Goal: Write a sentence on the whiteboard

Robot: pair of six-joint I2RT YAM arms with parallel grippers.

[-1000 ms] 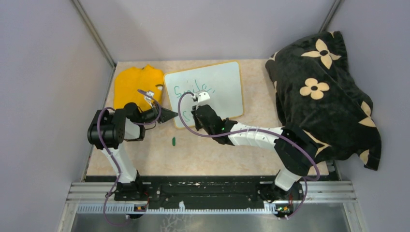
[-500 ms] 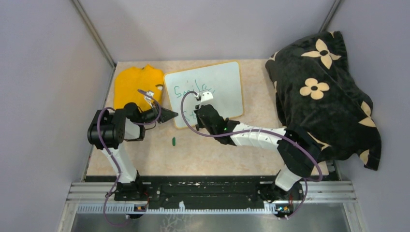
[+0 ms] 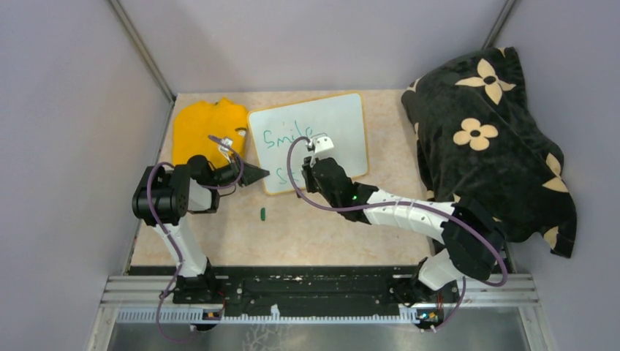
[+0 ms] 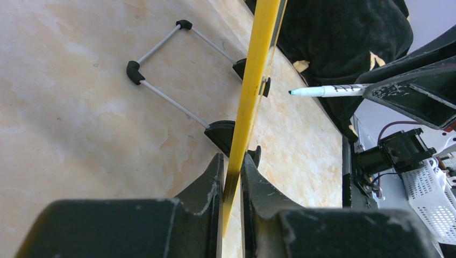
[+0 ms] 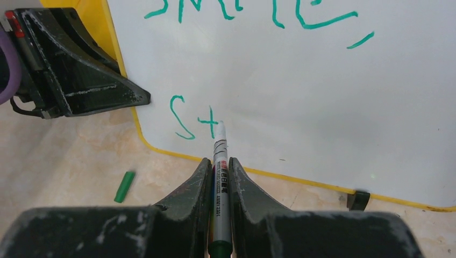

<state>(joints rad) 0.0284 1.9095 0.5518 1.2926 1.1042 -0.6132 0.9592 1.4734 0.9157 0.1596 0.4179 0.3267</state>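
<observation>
Just changed: the right arm (image 3: pixel 395 208) is seen raised a little compared with a second ago, and the end of the top line is still close to its gripper.
Meaning for the task: "Smile," is judged finished. The second line is only just begun, with most of its letters still to be written.
Right jaws: nearly closed and clamped on the marker (image 5: pixel 220 156). Its tip is held at the "t", and in the left wrist view a small gap to the board is seen.
Left jaws: pinched shut on the board's left edge, close to its near corner, so it is steadied.
Whiteboard (image 3: pixel 340 121): found by the counter's far edge, left of middle, apparently leaned on its wire stand (image 4: pixel 161 91), between the yellow cloth (image 3: pixel 201 128) and the flowered blanket (image 3: pixel 482 131).
Sentence (image 5: pixel 191 121): green, loose handwriting, with "Smile," above and "St" below.
Cap (image 3: pixel 262 213): left lying near the board's near left corner.
</observation>
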